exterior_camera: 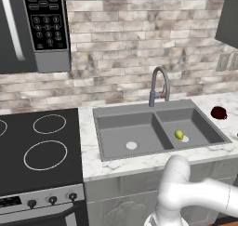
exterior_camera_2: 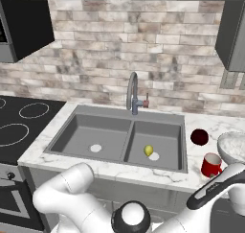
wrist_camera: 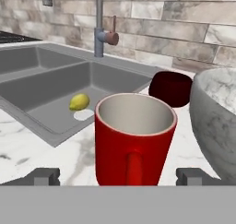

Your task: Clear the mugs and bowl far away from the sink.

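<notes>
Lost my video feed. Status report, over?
Tool open, straddling red mug, no grip. Maroon mug and bowl just beside it, close to sink. Nothing blocking.

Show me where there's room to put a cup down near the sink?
Bare marble lies between the stove and the sink, and along the sink's front edge. Right of the sink it's crowded: red mug, dark mug and bowl sit close together.
</notes>
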Motion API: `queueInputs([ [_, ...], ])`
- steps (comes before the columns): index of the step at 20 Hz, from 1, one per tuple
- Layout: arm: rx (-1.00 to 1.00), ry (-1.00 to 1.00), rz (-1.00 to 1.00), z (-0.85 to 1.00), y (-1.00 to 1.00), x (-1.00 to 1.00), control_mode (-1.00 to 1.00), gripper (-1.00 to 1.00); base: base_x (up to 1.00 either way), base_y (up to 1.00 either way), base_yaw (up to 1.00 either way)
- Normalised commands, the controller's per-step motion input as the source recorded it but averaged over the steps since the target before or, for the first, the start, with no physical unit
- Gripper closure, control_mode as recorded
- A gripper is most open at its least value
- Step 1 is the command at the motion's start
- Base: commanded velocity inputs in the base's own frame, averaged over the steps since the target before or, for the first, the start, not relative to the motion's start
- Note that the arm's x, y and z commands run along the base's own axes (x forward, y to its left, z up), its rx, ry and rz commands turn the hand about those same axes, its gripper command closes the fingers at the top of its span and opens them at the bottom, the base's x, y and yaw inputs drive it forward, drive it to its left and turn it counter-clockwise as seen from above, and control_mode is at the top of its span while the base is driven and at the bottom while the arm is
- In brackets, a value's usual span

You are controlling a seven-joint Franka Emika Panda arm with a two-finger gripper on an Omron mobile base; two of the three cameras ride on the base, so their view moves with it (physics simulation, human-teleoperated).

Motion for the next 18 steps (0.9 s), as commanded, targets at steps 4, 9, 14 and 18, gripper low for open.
queueInputs([
  [4, -0.04, 0.01, 0.0, -0.11, 0.0, 0.15, -1.0, -1.0, 0.0, 0.0, 0.0],
  [9, -0.07, 0.04, 0.0, -0.23, 0.0, 0.13, -1.0, -1.0, 0.0, 0.0, 0.0],
  [14, -0.07, 0.07, 0.0, -0.23, 0.0, 0.14, -1.0, -1.0, 0.0, 0.0, 0.0],
  [18, -0.01, 0.07, 0.0, -0.01, 0.0, 0.2, -1.0, -1.0, 0.0, 0.0, 0.0],
])
